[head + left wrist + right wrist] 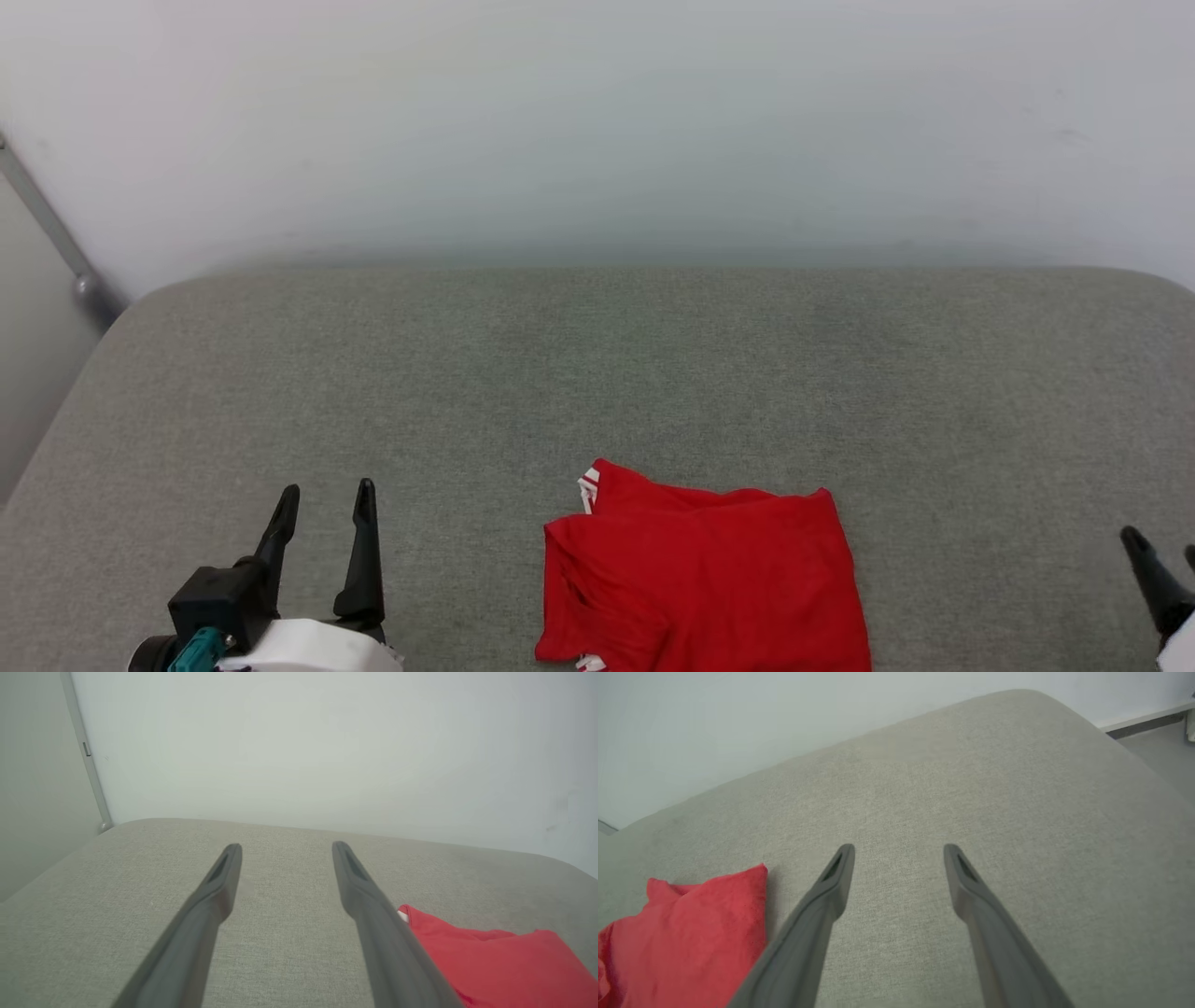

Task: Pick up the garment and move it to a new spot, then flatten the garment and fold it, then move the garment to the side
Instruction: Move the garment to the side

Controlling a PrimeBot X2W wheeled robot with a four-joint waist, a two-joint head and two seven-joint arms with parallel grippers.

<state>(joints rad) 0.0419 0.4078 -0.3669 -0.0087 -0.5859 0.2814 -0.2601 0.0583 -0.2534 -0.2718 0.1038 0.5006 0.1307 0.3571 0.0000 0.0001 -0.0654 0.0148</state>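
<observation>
Folded red garment (709, 588) at the near edge of your grey worktop (653, 373), both claws spread wide and empty.
From the head view you get the far part of the woven, round-cornered worktop. The garment lies on it as a creased, soft rectangle, cut off by the bottom edge, with striped white trim at its far-left corner. Each wrist view catches one red corner. Your left claw (329, 488) sits well left of it. Your right claw (899, 848) sits well right, half cropped in the head view.

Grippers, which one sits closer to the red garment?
The left gripper: in head view, less bare cushion separates it from the garment than separates the right gripper.
</observation>
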